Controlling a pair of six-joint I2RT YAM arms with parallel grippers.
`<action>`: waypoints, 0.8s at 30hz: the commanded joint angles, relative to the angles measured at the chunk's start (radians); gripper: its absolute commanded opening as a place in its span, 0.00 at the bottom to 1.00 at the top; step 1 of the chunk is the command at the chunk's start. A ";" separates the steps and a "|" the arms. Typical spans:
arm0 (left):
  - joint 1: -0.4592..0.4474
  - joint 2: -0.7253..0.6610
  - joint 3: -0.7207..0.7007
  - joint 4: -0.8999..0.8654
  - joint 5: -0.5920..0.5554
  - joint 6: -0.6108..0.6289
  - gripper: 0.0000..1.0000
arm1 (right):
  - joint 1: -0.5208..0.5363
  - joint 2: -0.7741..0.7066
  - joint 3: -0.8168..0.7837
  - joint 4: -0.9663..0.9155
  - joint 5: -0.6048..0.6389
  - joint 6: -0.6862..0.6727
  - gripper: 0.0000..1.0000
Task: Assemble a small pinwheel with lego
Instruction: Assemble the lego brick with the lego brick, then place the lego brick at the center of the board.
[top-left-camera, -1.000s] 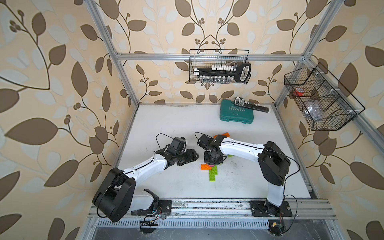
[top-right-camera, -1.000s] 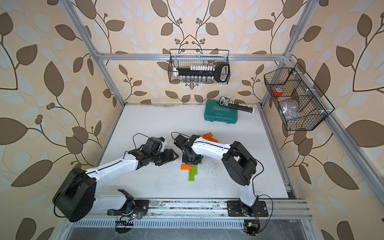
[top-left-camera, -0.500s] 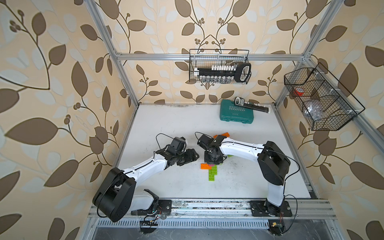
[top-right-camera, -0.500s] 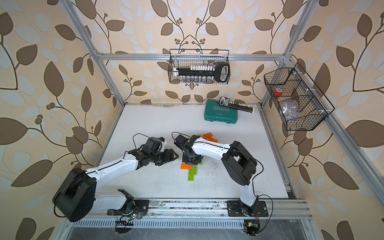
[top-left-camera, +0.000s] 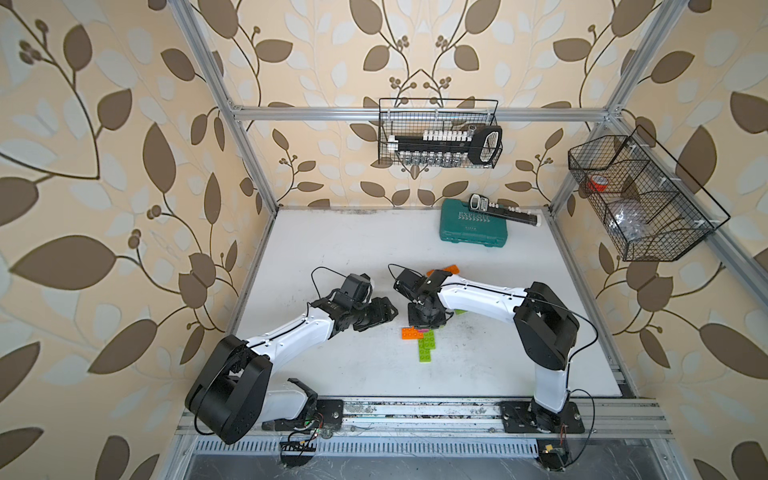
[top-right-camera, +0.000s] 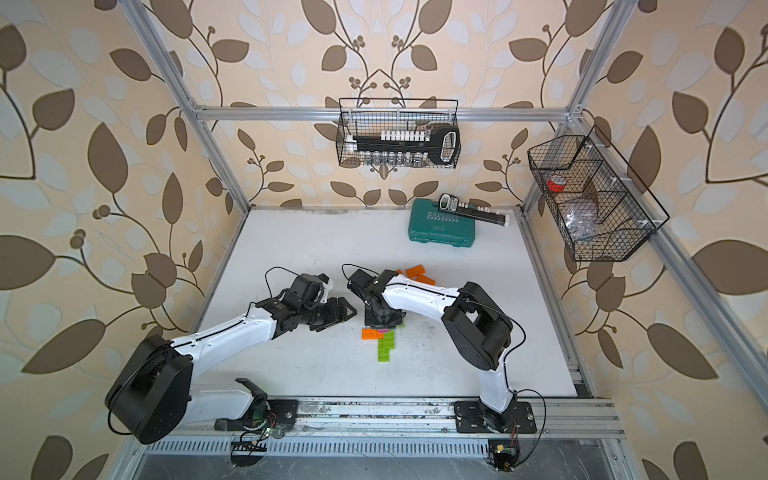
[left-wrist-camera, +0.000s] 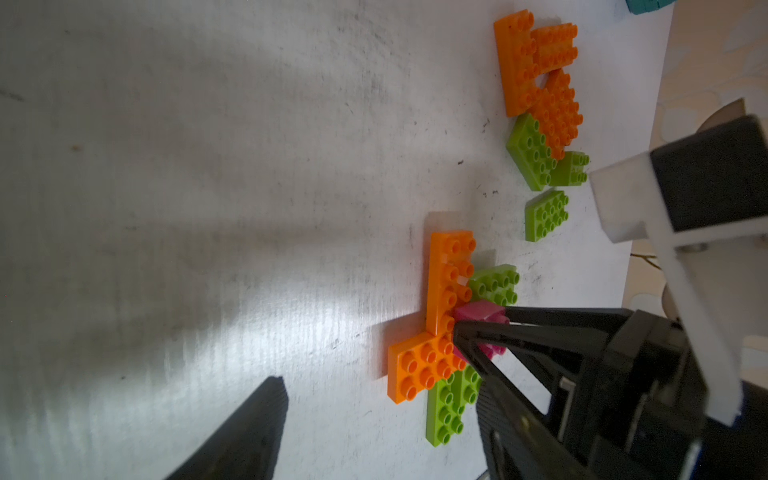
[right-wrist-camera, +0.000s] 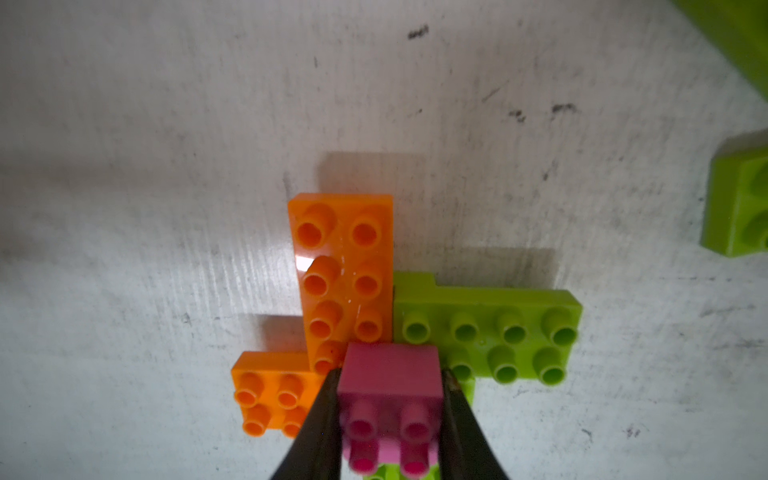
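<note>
Small brick (right-wrist-camera: 388, 374) atop flat-brick cross (right-wrist-camera: 345, 266) centre; loose bricks (left-wrist-camera: 515, 62) behind, apparently overlapping.

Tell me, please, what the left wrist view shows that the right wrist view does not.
Only the left wrist view: the spare orange bricks, a corner of the teal case, and the right gripper seen from the side.
Only the right wrist view: the pink brick with its four studs plain, close up between the fingers.
Both: the half-built pinwheel of orange and green bricks on the white table, the right gripper shut on the pink brick at its middle, and some spare green bricks.
</note>
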 joint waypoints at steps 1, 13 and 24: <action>0.033 -0.032 0.016 -0.004 0.011 0.004 0.75 | 0.001 0.066 -0.003 -0.076 -0.021 -0.015 0.00; 0.213 0.010 0.155 -0.093 0.048 0.034 0.75 | -0.125 0.151 0.349 -0.216 -0.024 -0.110 0.00; 0.261 0.075 0.292 -0.205 0.054 0.087 0.74 | -0.188 0.493 0.870 -0.429 -0.025 -0.199 0.00</action>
